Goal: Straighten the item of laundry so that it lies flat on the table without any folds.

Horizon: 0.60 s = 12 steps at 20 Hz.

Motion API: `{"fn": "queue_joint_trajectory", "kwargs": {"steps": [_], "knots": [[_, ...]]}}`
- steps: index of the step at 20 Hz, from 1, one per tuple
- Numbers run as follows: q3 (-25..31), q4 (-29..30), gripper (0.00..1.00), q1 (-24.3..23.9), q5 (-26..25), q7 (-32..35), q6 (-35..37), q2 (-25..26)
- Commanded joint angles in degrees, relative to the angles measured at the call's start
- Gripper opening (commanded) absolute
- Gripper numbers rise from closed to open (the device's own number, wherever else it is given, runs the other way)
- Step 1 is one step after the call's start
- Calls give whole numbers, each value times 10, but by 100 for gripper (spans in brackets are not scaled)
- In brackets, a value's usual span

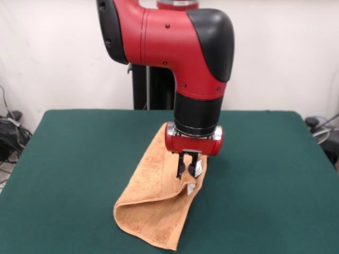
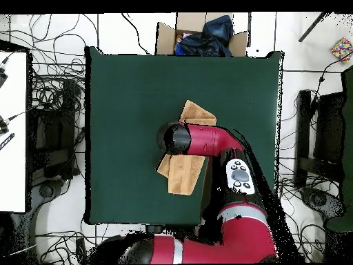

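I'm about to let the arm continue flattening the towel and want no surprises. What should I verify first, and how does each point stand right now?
1. Towel flat, no folds: not ok, it is folded over and raised toward the gripper.
2. Gripper at the towel: ok, fingertips sit at its upper edge beside the white tag.
3. Firm grasp on the cloth: cannot tell.
4. Towel fully on the table: ok in the overhead view, though its near corner looks close to the edge in the front view.
5. Room to spread: ok, green surface shows on both sides.
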Motion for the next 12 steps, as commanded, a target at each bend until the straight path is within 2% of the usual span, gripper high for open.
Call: {"fn": "queue_joint_trajectory", "kwargs": {"steps": [1, 12], "knots": [[44, 17, 0, -9, -10, 21, 21, -7], [50, 19, 0, -15, -10, 18, 21, -10]]}}
